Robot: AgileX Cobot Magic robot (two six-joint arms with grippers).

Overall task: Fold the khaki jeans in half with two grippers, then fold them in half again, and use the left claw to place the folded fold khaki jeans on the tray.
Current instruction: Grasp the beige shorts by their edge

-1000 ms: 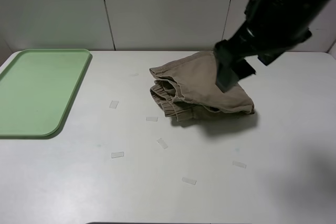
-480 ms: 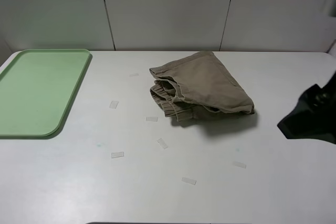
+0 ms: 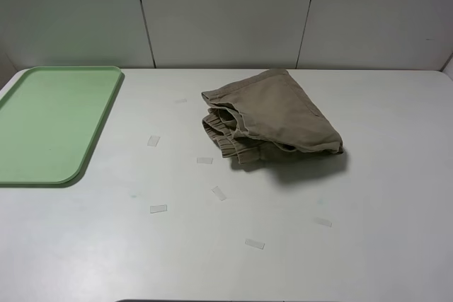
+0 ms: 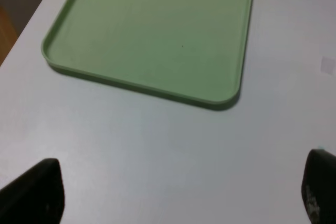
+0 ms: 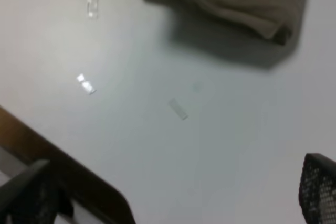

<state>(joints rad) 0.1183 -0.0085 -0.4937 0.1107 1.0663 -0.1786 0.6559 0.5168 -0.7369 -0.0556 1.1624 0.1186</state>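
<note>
Exterior high: right pincer [image 5: 172, 196] off-frame; khaki jeans [image 3: 272, 118] unchgd.

The left gripper [image 4: 181, 195] hangs with its jaws spread wide, one black finger [image 4: 31, 192] at 9 o'clock of the gap and the other at 3 o'clock, gripping nothing. The right gripper [image 5: 173, 195] is also spread wide and holds nothing, its two dark fingertips [image 5: 320, 187] far apart

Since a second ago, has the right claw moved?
Yes. The right claw pulled back rightward from above the khaki jeans, out of the high view; the jeans lie unmoved.
</note>
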